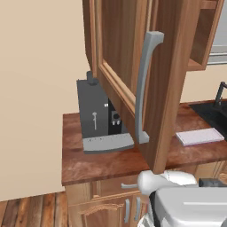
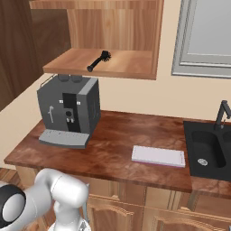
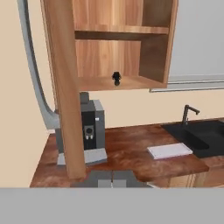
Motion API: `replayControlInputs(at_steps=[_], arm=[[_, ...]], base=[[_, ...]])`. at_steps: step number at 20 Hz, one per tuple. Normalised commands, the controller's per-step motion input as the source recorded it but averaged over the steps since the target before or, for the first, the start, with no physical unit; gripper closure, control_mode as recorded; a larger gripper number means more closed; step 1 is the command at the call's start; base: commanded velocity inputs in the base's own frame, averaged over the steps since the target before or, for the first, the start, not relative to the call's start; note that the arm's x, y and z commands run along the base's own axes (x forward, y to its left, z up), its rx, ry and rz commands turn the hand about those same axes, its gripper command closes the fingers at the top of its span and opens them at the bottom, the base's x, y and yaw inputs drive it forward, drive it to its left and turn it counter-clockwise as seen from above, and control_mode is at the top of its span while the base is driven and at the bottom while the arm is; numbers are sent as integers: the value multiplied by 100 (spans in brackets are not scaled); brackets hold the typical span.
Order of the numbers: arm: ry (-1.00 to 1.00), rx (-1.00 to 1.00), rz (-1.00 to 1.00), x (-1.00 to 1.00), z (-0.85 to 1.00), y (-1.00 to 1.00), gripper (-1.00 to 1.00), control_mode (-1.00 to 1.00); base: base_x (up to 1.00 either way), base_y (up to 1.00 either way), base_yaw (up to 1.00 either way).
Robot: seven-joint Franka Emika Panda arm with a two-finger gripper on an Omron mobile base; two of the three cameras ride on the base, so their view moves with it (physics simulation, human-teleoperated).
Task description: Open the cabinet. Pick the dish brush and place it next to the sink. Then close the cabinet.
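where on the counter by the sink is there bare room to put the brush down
Bare counter lies between the coffee machine and the white pad. Only a narrow strip separates the pad from the sink. The open cabinet door crowds the left end.

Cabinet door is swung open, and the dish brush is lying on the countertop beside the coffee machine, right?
Not quite. The cabinet door is open, but the dish brush lies on the cabinet's bottom shelf, above the coffee machine, not on the countertop. The right base view shows it.
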Motion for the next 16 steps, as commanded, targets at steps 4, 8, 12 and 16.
replayControlInputs(at_steps=[4, 8, 12, 16], arm=[[-1, -1, -2, -54, 27, -32, 100, -100], [-1, -2, -3, -1, 19, -32, 100, -100], [1, -1, 0, 66, 13, -45, 100, -100], [5, 0, 0, 65, 23, -61, 100, -100]], base=[[0, 0, 0], [0, 0, 0], [0, 0, 0], [0, 0, 0]])
